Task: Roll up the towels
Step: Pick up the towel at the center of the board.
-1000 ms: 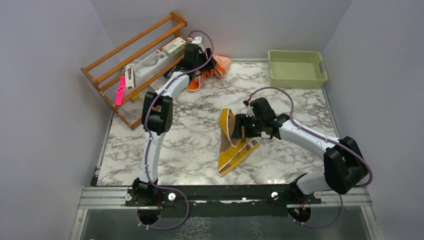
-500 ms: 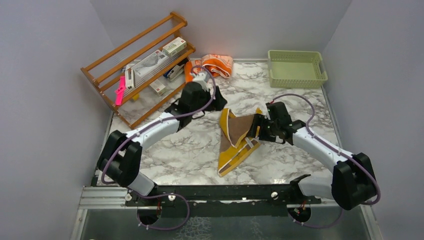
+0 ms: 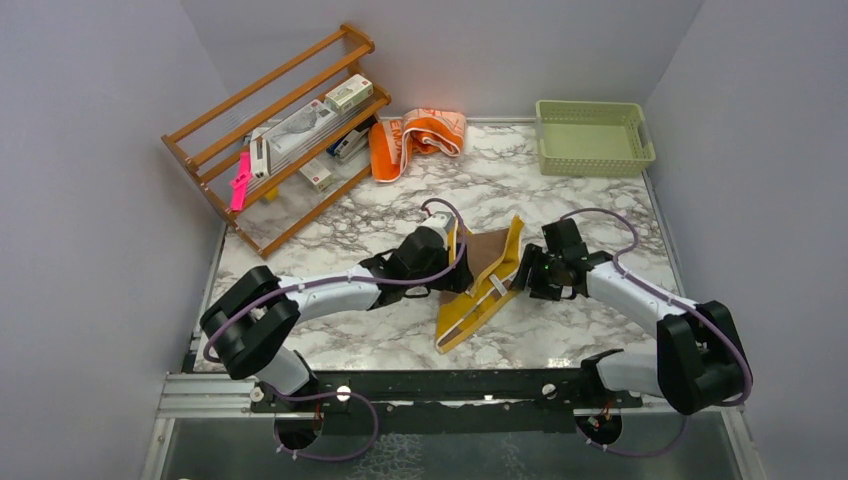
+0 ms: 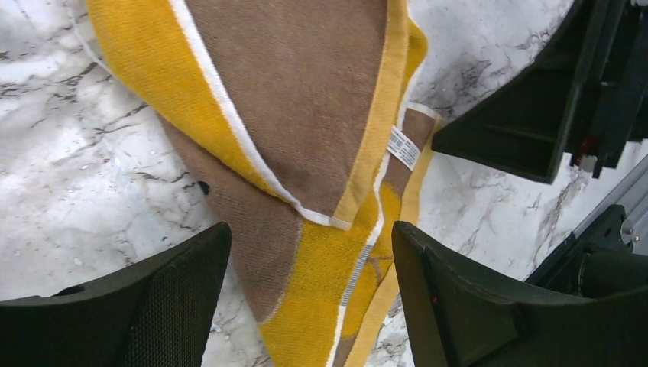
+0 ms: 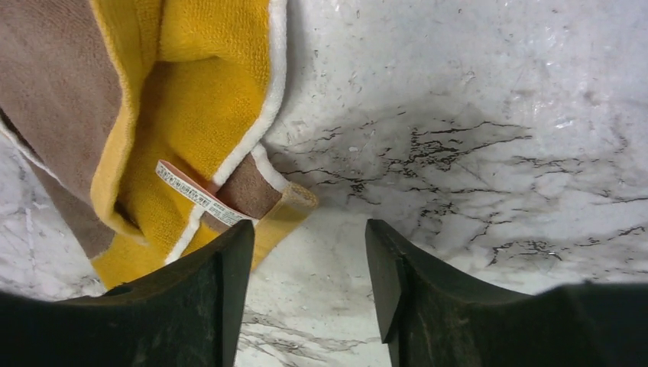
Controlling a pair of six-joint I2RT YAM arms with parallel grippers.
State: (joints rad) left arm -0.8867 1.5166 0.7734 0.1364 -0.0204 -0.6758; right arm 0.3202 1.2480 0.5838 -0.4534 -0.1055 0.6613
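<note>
Because the mustard-yellow towel lies bunched and half folded mid-table, brown face up and likely too rumpled to roll, you have an arm at each side of it. The left gripper hangs over its left part with fingers spread, holding nothing. The right gripper sits by the tagged corner, jaws apart, also empty. Flattening looks like your step in hand. The orange printed towel lies at the far edge of the marble table, beside the wooden rack.
</note>
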